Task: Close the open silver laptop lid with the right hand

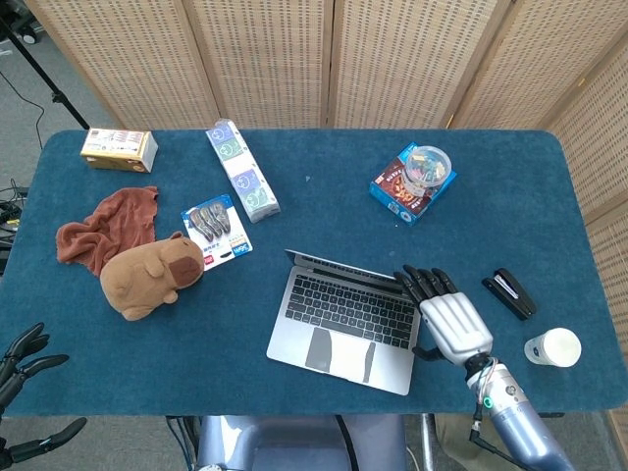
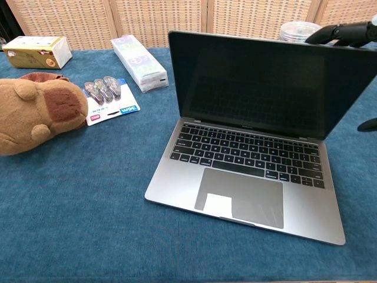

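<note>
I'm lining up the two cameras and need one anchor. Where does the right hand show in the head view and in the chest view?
Head view: the right hand sits right of centre, low in the picture, its dark fingers at the laptop's right lid corner.
Chest view: only its fingers show, at the top right edge, over the lid's top corner.
Shared landmark: the laptop's open lid.

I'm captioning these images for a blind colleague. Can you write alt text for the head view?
Seen from above, an open silver laptop sits on a blue table, with the right robot hand at the lid's top right corner. A brown plush, rust cloth and small packages lie to the left, a white cup to the right.
</note>
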{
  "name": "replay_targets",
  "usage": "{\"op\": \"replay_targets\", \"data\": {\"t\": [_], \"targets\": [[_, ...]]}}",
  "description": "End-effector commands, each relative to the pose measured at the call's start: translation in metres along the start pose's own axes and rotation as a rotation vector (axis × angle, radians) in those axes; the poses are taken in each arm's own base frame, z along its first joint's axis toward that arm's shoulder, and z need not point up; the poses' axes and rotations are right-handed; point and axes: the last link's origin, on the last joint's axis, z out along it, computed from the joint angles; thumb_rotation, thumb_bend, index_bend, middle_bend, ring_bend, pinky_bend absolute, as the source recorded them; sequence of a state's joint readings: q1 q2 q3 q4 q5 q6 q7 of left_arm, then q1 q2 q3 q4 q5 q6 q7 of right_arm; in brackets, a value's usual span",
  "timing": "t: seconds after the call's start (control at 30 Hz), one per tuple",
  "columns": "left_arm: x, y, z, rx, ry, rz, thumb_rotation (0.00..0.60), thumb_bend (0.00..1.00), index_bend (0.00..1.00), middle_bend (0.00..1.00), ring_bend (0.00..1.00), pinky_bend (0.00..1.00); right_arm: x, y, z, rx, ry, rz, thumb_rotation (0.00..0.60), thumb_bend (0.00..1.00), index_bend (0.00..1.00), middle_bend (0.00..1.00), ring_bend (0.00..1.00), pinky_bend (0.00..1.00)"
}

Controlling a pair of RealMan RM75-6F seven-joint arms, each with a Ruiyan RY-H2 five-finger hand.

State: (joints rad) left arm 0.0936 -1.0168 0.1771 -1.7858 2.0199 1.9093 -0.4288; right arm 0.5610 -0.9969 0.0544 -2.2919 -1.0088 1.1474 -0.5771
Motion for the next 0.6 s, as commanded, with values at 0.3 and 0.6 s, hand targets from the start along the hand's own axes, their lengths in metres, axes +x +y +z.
{"op": "replay_targets", "data": {"t": [0.3, 0.6], "targets": [[0.001, 0.001, 0.0, -0.008, -0.002, -0.006, 0.6, 0.12, 0.27, 0.09, 0.14, 0.2, -0.012, -0.005, -0.015, -0.006, -0.038, 0.001, 0.6, 0.19, 0.05, 0.0, 0.0, 0.0], [0.001, 0.005, -0.002, -0.024, -0.005, -0.018, 0.6, 0.12, 0.27, 0.09, 0.14, 0.2, -0.022, -0.009, -0.023, -0.012, -0.063, -0.005, 0.6, 0.19, 0.05, 0.0, 0.0, 0.0]]}}
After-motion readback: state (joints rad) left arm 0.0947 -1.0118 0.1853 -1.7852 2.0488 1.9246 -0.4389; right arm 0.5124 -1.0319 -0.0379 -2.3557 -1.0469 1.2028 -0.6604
